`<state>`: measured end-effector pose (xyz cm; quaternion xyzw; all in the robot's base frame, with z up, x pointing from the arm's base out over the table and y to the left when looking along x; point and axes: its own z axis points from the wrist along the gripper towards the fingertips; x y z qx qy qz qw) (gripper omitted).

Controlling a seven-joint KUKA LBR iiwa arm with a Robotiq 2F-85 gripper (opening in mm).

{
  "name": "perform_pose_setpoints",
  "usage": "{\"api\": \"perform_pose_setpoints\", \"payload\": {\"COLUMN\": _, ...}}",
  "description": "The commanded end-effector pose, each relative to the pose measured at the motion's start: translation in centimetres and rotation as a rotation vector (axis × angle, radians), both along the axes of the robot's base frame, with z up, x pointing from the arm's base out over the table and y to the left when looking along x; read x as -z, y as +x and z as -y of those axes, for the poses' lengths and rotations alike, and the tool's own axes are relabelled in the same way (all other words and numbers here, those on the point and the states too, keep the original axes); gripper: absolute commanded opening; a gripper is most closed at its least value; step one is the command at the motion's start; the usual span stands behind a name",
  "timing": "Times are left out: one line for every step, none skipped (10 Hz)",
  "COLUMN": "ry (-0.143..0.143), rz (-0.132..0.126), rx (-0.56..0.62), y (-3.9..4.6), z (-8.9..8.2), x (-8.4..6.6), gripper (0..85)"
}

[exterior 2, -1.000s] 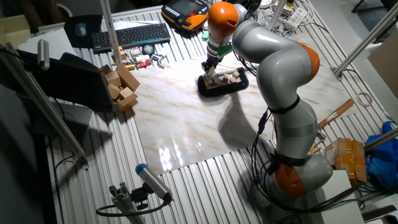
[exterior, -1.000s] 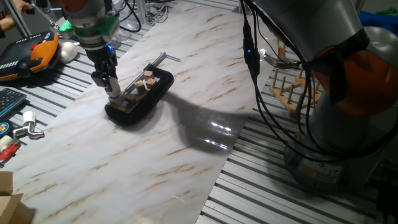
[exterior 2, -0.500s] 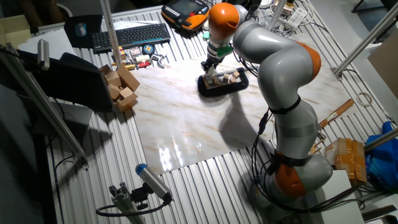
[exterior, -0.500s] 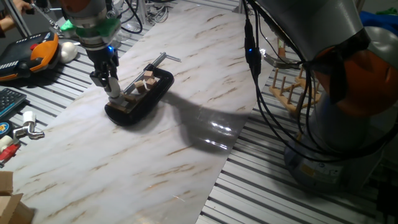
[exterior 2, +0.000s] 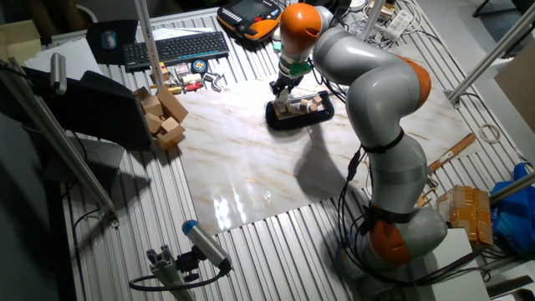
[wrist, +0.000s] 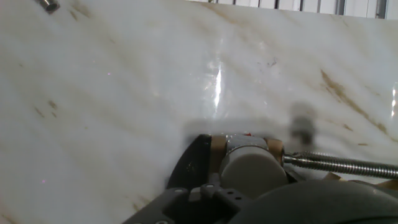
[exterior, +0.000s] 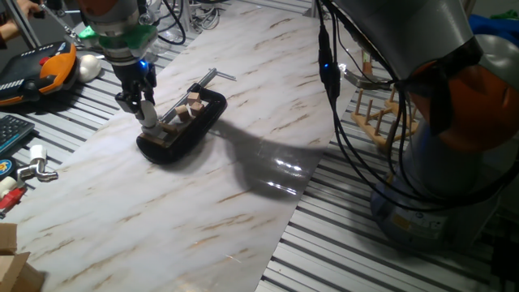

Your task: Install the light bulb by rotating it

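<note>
The light bulb (exterior: 152, 125) is a small white globe that stands at the left end of a black tray (exterior: 197, 132) with small wooden blocks (exterior: 191, 104) in it. My gripper (exterior: 143, 113) points down over that end and is shut on the bulb. In the other fixed view the gripper (exterior 2: 282, 93) is at the left end of the tray (exterior 2: 323, 116). In the hand view the bulb (wrist: 249, 168) fills the bottom centre, its grey base (wrist: 246, 142) pointing at the tray's edge (wrist: 189, 165). The fingertips themselves are hidden there.
A threaded metal rod (wrist: 342, 164) runs along the tray. An orange pendant (exterior: 50, 68) and a plain white egg-shaped ball (exterior: 88, 66) lie behind the gripper. A keyboard (exterior 2: 175, 48), wooden blocks (exterior 2: 162, 117) and a wooden rack (exterior: 379, 120) stand around the marble board (exterior: 211, 203).
The hand has turned slightly about its own axis. The bulb and tray stay where they were.
</note>
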<state>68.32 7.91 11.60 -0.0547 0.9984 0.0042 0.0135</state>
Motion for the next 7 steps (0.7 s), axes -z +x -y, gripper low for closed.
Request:
{"api": "perform_pose_setpoints", "payload": {"ry": 0.003, "rz": 0.0, "rx": 0.012, "y": 0.03, "z": 0.04, "x": -0.08, "gripper": 0.0}}
{"api": "perform_pose_setpoints", "payload": {"ry": 0.005, "rz": -0.003, "rx": 0.029, "y": 0.04, "z": 0.04, "x": -0.1, "gripper": 0.0}}
{"api": "perform_pose_setpoints", "payload": {"ry": 0.008, "rz": -0.005, "rx": 0.051, "y": 0.04, "z": 0.04, "x": -0.09, "gripper": 0.0}}
{"api": "perform_pose_setpoints", "payload": {"ry": 0.007, "rz": -0.008, "rx": 0.06, "y": 0.04, "z": 0.03, "x": -0.08, "gripper": 0.0}}
{"api": "perform_pose_setpoints", "payload": {"ry": 0.004, "rz": -0.008, "rx": 0.069, "y": 0.04, "z": 0.03, "x": -0.09, "gripper": 0.0}}
{"api": "perform_pose_setpoints", "payload": {"ry": 0.005, "rz": -0.007, "rx": 0.084, "y": 0.04, "z": 0.03, "x": -0.09, "gripper": 0.0}}
{"api": "perform_pose_setpoints", "payload": {"ry": 0.0, "rz": -0.006, "rx": 0.103, "y": 0.04, "z": 0.03, "x": -0.12, "gripper": 0.0}}
